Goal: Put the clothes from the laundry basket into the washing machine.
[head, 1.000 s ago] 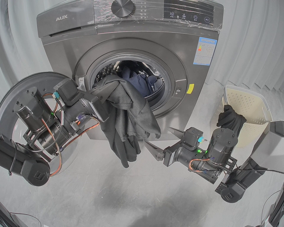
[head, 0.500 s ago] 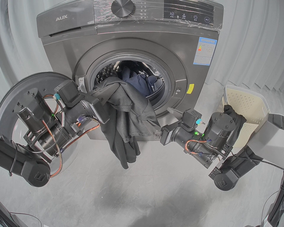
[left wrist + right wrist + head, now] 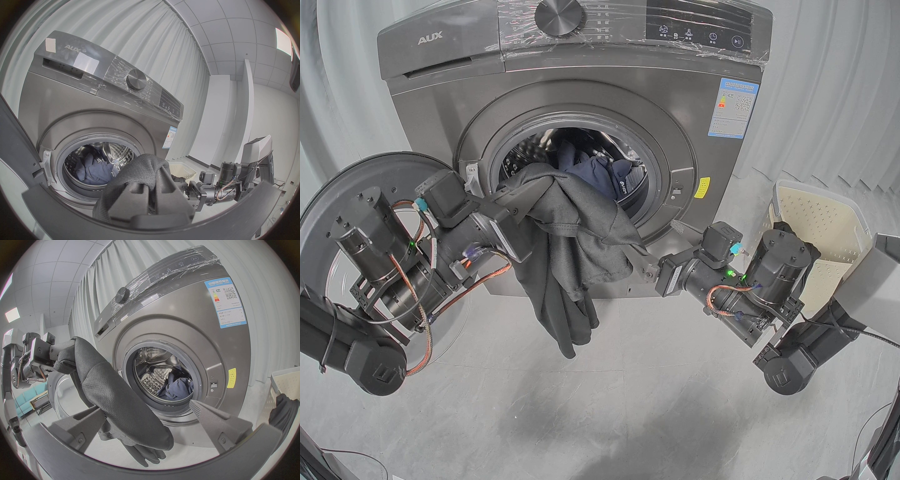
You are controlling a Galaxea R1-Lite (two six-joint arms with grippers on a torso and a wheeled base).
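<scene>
**Q:** Left side first. What is there?
**A:** The washer door [image 3: 375, 170] stands swung wide open at far left. My left arm lies in front of it. My left gripper [image 3: 519, 199] sits just before the left edge of the porthole.

**Q:** State of that gripper?
**A:** Clamped on the grey garment [image 3: 575, 240]. The cloth is pinched between the fingertips. Its top is bunched at the porthole lip. The rest hangs down in front of the washing machine [image 3: 581, 94], with the lower ends clear above the floor [image 3: 612, 406].

**Q:** Inside the drum?
**A:** Navy clothes [image 3: 599, 175] lie heaped in the drum. The grey garment is in front of the opening and apart from that heap.

**Q:** Right gripper?
**A:** My right gripper [image 3: 656, 245] is low at the right of the porthole. Its fingers are spread wide and grip nothing. The garment's right hem lies against one finger. The other finger stands bare, pointing toward the machine front.

**Q:** Far right?
**A:** The laundry basket [image 3: 831, 215] stands on the floor just beside the machine's right side, near the curtain [image 3: 837, 94]. A black piece of clothing [image 3: 281, 415] hangs over its near rim, partly hidden behind my right wrist.
</scene>
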